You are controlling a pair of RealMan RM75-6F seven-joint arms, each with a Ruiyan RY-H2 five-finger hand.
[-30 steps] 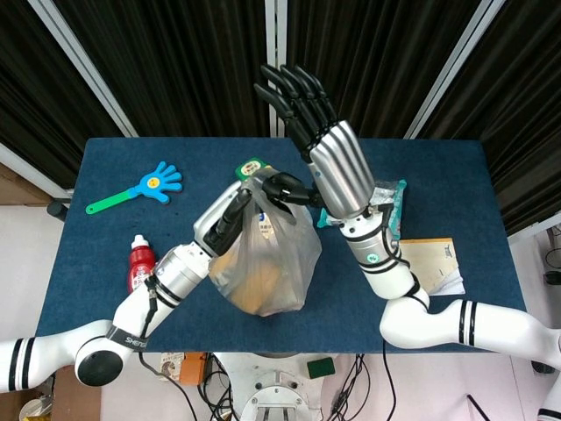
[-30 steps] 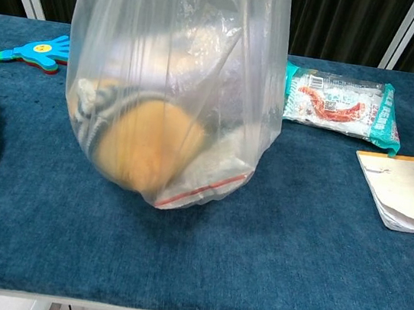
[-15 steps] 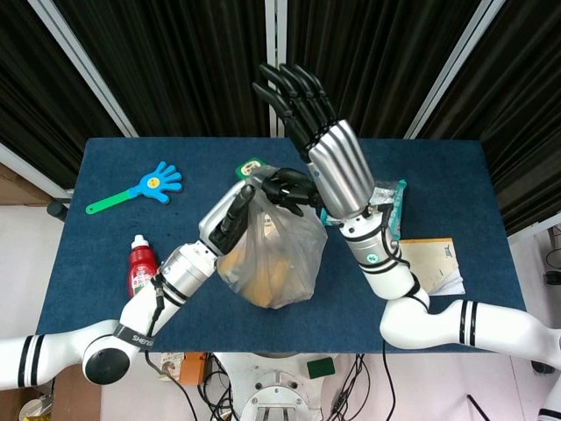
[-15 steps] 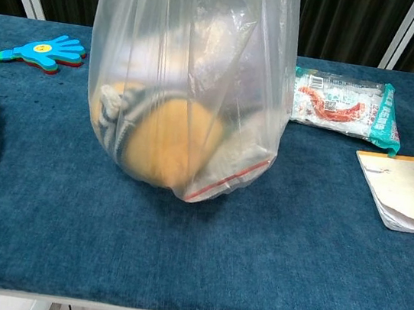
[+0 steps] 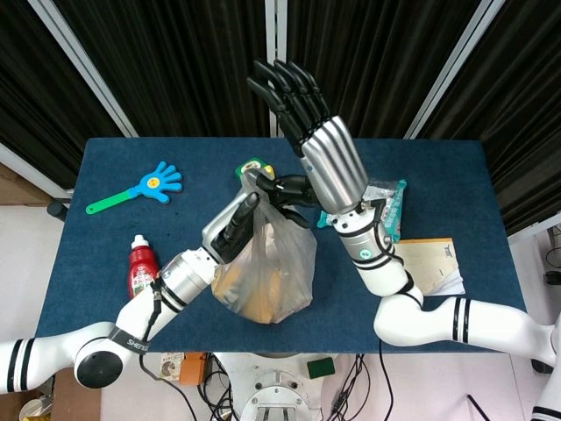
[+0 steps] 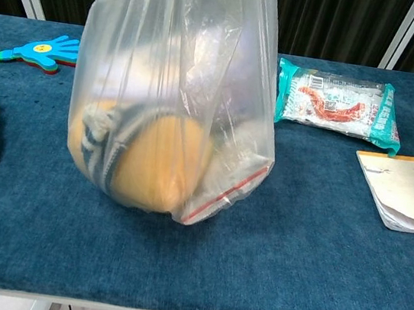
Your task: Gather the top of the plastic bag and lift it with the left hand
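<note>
Overhead, the bag (image 5: 266, 267) hangs by its gathered top from the left hand (image 5: 272, 189), whose dark fingers are clenched around the bunched plastic. It sits mid-surface, roughly between the two arms. Whether its bottom touches the blue surface (image 6: 295, 244) or hangs just above it, I cannot tell from either view.

Bag: thin, clear, slightly cloudy plastic, creased in long vertical folds running up toward the neck. Through the wall in the chest view: a rounded orange-yellow mass low down, a dark striped band across it with a pale knotted bit at the left, and a smaller clear zip pouch with a red seal line at the lower right. Upper half of the bag holds mostly air and pale, blurred shapes.

Right hand (image 5: 294, 96): raised well above the surface, palm flat, dark fingers straight and apart, holding nothing. It stands just behind and to the right of the bag's neck.

Count of other items on the surface, one each:
- clapper (image 5: 140, 189), blue hand shape with green handle, far left rear
- red bottle (image 5: 140, 266), white cap, left front edge
- snack pack (image 6: 338, 102), teal-edged, red contents, right rear
- notepad (image 6: 406, 191), pale, right front
- small green-labelled item (image 5: 250, 168), mostly hidden behind the left hand.
</note>
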